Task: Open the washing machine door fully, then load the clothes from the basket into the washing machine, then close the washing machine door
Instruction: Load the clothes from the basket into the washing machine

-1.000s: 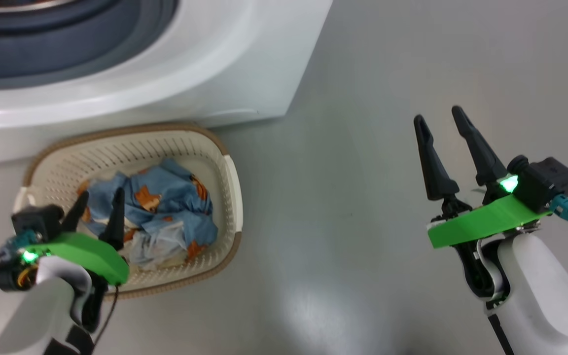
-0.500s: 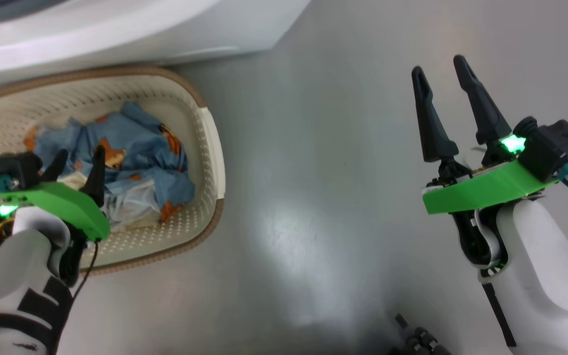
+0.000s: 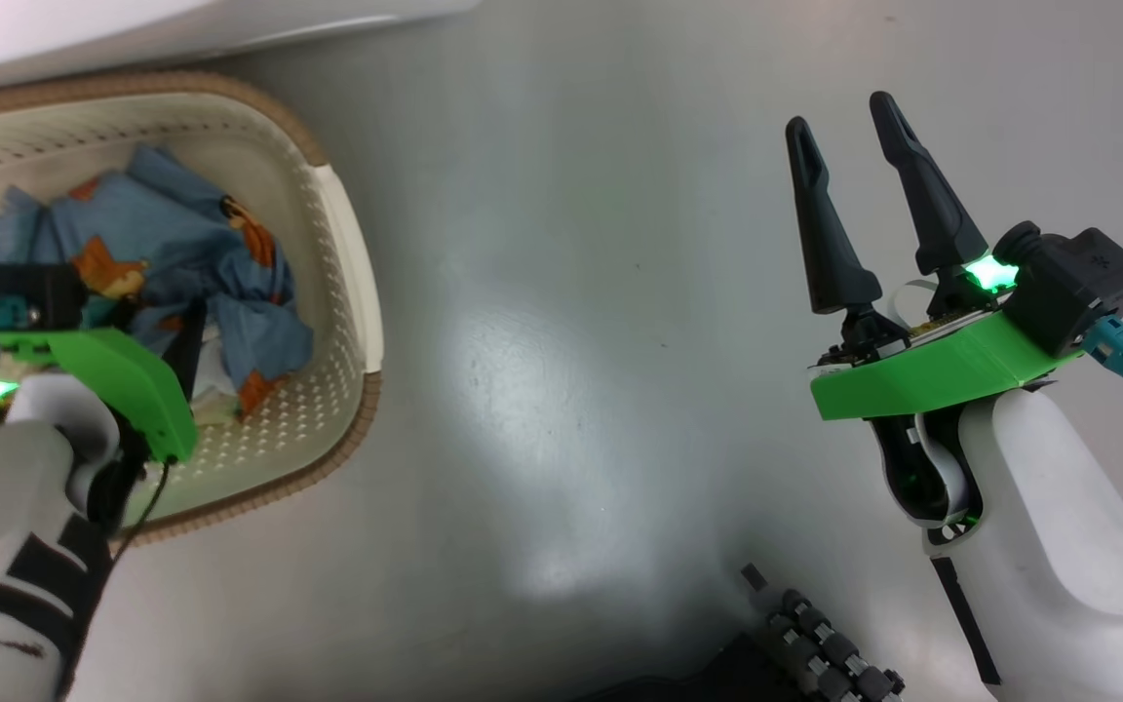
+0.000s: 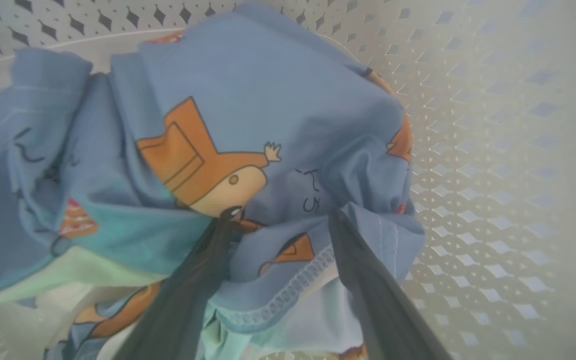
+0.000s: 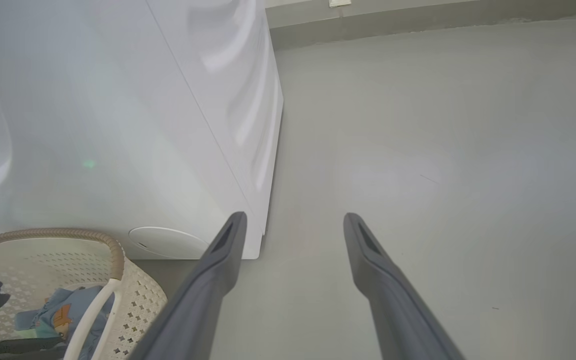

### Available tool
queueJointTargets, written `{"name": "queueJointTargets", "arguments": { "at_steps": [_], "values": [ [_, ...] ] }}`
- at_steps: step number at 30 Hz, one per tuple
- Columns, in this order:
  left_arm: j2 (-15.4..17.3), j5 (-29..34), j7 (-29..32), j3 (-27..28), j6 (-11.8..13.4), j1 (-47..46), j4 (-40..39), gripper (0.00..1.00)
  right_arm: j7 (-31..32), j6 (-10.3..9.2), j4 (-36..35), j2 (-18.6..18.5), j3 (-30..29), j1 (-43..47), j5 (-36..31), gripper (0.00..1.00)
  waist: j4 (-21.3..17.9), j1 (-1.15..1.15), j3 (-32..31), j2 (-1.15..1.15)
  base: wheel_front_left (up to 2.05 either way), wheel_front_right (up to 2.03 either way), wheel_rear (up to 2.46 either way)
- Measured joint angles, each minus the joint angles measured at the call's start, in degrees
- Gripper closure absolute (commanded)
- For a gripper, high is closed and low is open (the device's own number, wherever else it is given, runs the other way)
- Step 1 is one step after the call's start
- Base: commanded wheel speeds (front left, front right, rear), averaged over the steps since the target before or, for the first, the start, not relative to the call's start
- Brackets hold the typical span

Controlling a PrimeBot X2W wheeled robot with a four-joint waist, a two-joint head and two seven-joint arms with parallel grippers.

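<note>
Loading is in hand, I judge: the left gripper (image 4: 282, 217) sits inside the small cream perforated plastic basket (image 3: 347, 244), jaws parted, a hemmed fold of the light blue cartoon-printed clothes (image 4: 248, 100) lying between them, not yet pinched. Next it must close on that fold and lift it clear. The right gripper (image 3: 841, 110) holds nothing, jaws wide apart over the smooth grey floor (image 3: 571, 292); the big white washing machine (image 5: 118, 125) stands beyond its left jaw. The basket wall beside the left jaws could snag trailing cloth.
</note>
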Motion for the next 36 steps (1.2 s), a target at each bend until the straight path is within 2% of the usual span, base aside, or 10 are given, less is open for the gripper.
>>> {"name": "queueJointTargets", "arguments": {
  "at_steps": [7,16,17,18,19,31,36],
  "values": [
    [1.62,-0.77,1.51,-1.94,0.0,-4.15,2.54,0.0,0.0,0.0,-0.53,0.8,0.43,-0.02,0.0,0.0,-1.8,0.0,2.53,0.0,0.0,0.0,0.0],
    [1.66,-0.85,4.05,-3.78,0.02,-6.71,6.64,0.0,0.0,0.0,-0.79,1.1,0.58,-0.03,0.05,0.0,-4.01,0.0,4.09,0.0,0.0,0.0,0.0],
    [1.62,-0.85,4.09,-3.81,0.02,-6.78,6.79,0.07,0.0,0.0,-0.79,1.13,0.59,-0.03,0.05,0.0,-4.14,0.0,4.07,0.0,0.0,0.0,0.0],
    [1.55,-0.85,4.39,-3.85,0.02,-6.8,6.93,0.6,0.0,0.0,-0.78,1.15,0.63,-0.03,0.07,0.0,-4.21,0.0,4.01,0.0,0.0,0.0,0.0],
    [1.53,-0.85,4.68,-3.88,0.02,-6.81,7.06,1.0,0.0,0.0,-0.78,1.19,0.66,-0.02,0.07,0.0,-4.25,0.0,3.96,0.0,0.0,0.0,0.0],
    [0.82,-1.37,-0.08,-3.99,0.01,-8.11,7.39,1.0,0.0,0.0,-0.59,1.35,0.57,-0.03,0.07,0.0,-2.95,0.0,3.59,0.0,0.0,0.0,0.0],
    [-0.36,-3.47,-2.82,-4.83,0.01,-6.42,4.28,1.0,0.0,0.0,-0.25,1.3,0.57,-0.15,0.09,0.0,-2.21,0.0,1.62,0.0,0.0,0.0,0.0]
  ]
}}
